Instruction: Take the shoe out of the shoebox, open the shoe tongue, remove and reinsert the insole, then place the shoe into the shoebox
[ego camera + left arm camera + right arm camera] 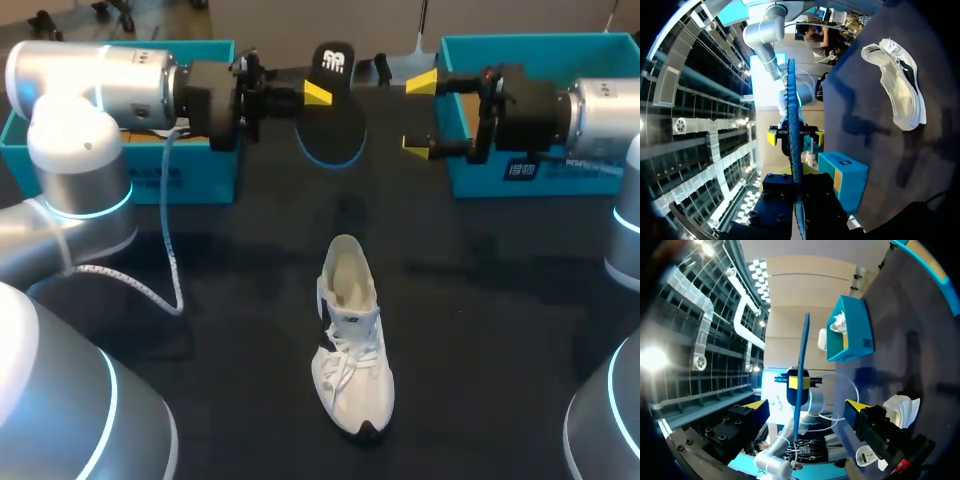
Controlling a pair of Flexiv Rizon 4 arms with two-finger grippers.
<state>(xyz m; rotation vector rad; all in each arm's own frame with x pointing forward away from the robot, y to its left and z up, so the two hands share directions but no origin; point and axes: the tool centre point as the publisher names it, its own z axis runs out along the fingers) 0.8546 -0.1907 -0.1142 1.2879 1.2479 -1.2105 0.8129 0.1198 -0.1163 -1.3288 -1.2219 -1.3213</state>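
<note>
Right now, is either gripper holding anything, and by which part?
The left gripper holds the insole by its side edge; the right gripper is open and empty.

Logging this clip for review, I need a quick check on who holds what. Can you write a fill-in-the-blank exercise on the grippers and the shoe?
1. The left gripper holds the black ___ raised above the table.
2. The right gripper, opposite it, has its fingers ___.
3. The shoe resting on the table is ___ in colour.

Missing words: insole; open; white.
</note>
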